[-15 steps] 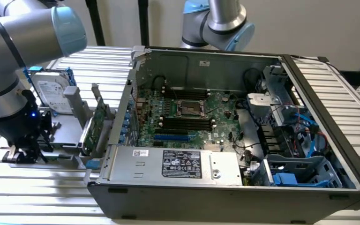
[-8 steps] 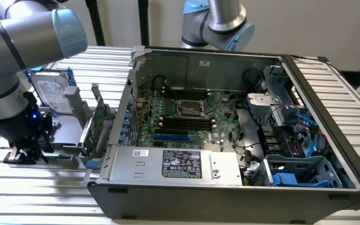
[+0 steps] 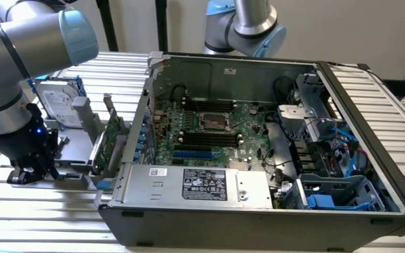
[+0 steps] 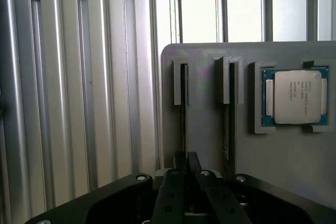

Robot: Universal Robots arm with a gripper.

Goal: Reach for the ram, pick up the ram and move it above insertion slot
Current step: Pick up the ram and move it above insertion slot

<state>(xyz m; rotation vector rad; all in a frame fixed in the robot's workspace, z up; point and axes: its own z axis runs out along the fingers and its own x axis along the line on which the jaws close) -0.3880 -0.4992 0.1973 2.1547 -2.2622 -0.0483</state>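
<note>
The black gripper (image 4: 187, 157) pinches the thin, edge-on ram (image 4: 184, 103), its fingers pressed together. It stands in a matte grey slotted holder (image 4: 205, 129).

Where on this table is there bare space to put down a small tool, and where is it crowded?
Free: the slatted table on the near side of the computer case, by the gripper; also the strip beyond the case on the exterior view's right. Crowded: the grey holder with the hard drive and expansion card, and inside the case.
</note>
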